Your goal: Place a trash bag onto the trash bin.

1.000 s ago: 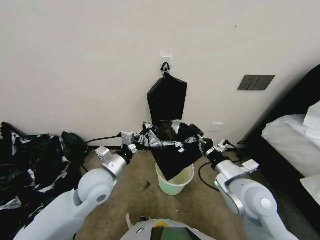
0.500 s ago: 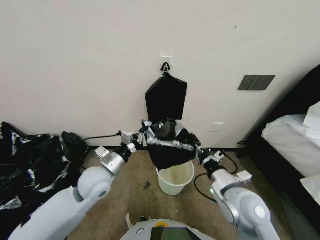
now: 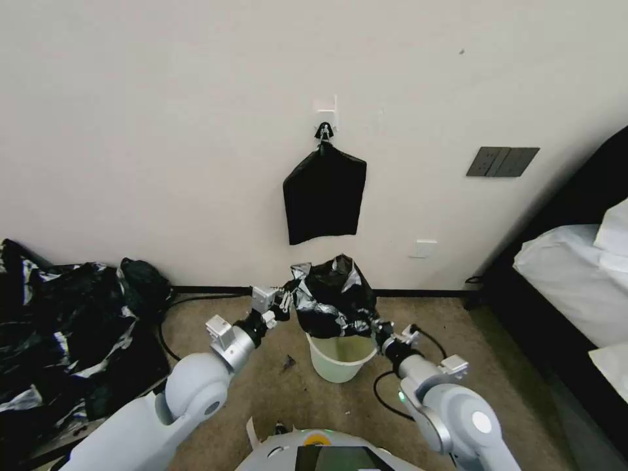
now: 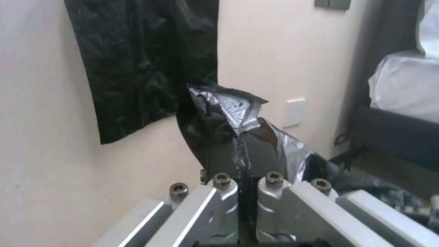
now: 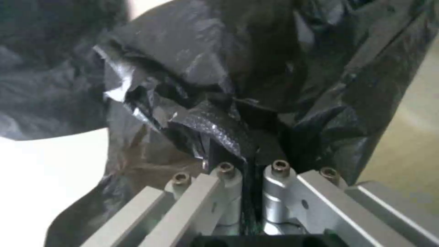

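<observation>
The left gripper (image 3: 285,302) is clamped on the trash bag (image 3: 333,299), its two fingers (image 4: 223,192) pressed together with a fold of the black plastic caught between them, and it sits just above the trash bin (image 3: 339,357) on the bin's left side. The right gripper (image 3: 375,325) is likewise pinched tight on the opposite edge of the bag, at the bin's right rim; in the right wrist view its fingers (image 5: 279,192) close on a crumpled seam of the plastic. Between them the bag hangs bunched over the mouth of the bin, its lower part reaching down to the rim. The bin stands on the brown carpet (image 3: 275,399) near the wall. Above the bin a flat black bundle (image 3: 324,194) hangs from a wall hook (image 3: 324,131). Well to the left of the bin lies a large heap of black plastic (image 3: 59,327).
</observation>
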Tool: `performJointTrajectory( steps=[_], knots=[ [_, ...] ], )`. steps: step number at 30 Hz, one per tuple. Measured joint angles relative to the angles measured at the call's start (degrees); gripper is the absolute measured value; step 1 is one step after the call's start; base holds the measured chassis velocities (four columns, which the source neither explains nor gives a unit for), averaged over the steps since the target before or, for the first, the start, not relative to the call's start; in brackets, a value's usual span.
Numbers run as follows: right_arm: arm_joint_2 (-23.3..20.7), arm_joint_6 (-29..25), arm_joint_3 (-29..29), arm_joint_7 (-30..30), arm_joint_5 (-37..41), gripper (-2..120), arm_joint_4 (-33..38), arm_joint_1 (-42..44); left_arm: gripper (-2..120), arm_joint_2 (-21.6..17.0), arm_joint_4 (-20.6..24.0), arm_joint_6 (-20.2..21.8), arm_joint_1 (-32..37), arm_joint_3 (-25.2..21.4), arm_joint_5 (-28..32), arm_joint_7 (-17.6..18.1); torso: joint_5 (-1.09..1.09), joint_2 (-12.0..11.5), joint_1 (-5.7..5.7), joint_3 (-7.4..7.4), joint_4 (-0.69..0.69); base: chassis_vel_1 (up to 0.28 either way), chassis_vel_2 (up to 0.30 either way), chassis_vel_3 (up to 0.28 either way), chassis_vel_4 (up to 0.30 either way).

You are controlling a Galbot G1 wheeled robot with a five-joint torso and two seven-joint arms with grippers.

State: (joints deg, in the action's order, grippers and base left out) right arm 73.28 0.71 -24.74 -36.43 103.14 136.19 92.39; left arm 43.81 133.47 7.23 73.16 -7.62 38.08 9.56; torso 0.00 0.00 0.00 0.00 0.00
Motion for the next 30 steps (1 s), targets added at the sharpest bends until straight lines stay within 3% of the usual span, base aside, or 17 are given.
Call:
performJointTrajectory(
  steps=[7,14,24,30],
  knots=[
    [3.39,0.23,0.58,1.07,3.01,0,1.18,-2.86,0,-0.73,0.33,-0.24,-0.42,-1.07,-0.73,-0.12,-0.01,0.00,0.00,0.01,0.00,0.000,0.000,0.000,0.000],
    [3.94,-2.43,0.18,-4.46,9.57,0,7.00,-7.99,0,-3.65,2.05,-0.05,-3.02,-3.84,1.35,-0.04,0.00,0.00,0.00,0.01,0.00,0.000,0.000,0.000,0.000],
    [5.86,0.22,0.14,0.01,7.21,0,-3.36,-4.71,0,1.29,-3.26,-0.63,-1.43,1.38,-7.34,-5.08,0.00,0.00,0.00,0.00,0.00,0.000,0.000,0.000,0.000],
    [7.93,0.44,0.93,1.54,6.37,0,-6.27,-4.13,0,2.87,-5.43,-0.48,-0.03,3.31,-9.43,-5.57,0.00,0.00,0.00,0.01,-0.01,0.000,0.000,0.000,0.000]
  ],
)
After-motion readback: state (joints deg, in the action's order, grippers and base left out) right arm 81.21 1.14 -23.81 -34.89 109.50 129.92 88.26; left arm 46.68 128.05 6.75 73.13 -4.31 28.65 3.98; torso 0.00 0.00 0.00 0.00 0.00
